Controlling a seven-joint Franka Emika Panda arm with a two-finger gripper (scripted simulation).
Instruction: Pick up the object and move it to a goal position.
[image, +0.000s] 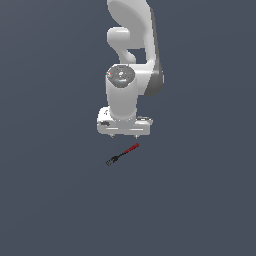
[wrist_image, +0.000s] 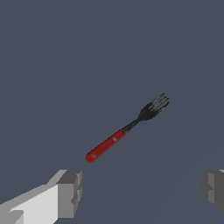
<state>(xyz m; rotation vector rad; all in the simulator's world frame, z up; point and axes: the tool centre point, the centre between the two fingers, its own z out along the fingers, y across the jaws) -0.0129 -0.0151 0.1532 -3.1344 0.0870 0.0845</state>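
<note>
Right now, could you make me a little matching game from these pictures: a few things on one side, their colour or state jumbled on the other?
Things:
1. fork handle
2. fork head
3. gripper
4. arm

Colour or state:
A. white, reaching down from above
B. open, holding nothing
C. red
D. dark grey, pronged

Pairs: 1-C, 2-D, 3-B, 4-A

The fork lies flat on the grey floor, beneath the gripper and apart from it.
</note>
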